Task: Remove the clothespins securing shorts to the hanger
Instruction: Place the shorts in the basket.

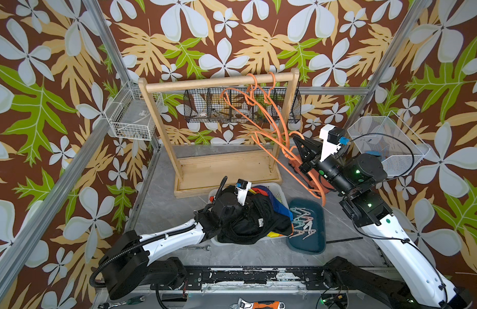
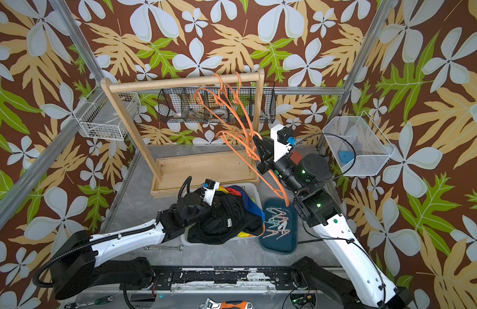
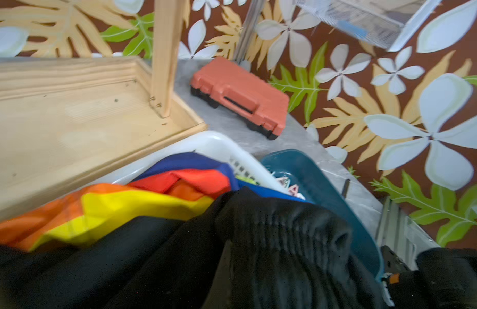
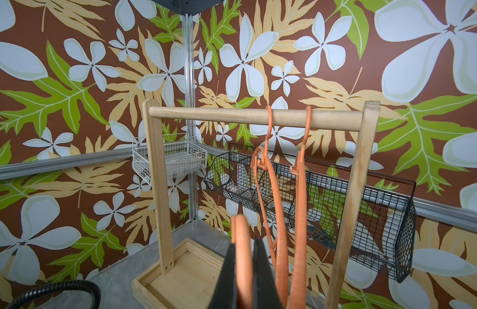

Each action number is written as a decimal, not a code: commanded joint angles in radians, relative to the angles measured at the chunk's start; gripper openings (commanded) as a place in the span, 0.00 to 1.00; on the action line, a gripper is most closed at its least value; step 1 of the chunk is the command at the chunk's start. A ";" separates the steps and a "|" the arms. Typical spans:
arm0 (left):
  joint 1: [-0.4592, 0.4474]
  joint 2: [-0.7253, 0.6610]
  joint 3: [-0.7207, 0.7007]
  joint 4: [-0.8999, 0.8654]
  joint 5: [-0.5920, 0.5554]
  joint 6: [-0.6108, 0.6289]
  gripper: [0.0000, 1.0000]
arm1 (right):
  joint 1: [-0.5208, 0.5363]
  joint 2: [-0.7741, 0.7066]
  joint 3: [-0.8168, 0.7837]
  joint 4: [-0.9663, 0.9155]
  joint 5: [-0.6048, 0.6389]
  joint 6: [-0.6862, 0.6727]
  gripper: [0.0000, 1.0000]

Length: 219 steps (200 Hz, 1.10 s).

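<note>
We see right fingers [image 4: 265,278] clamped on thin orange plastic hanger [image 4: 242,240] behind white plastic basket [image 3: 213,140]; left fingers closed, buried in its soft black shorts [image 1: 248,224].

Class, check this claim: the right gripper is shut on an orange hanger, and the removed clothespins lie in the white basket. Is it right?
Not quite. The clothespins lie in the teal tray, not in the white basket beside it, which holds the shorts. Both top views show this. The rest stands: the right gripper is shut on an orange hanger.
</note>
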 commanded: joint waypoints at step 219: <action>0.052 0.058 0.116 -0.306 -0.052 0.009 0.51 | 0.000 0.032 -0.051 0.092 -0.088 0.087 0.00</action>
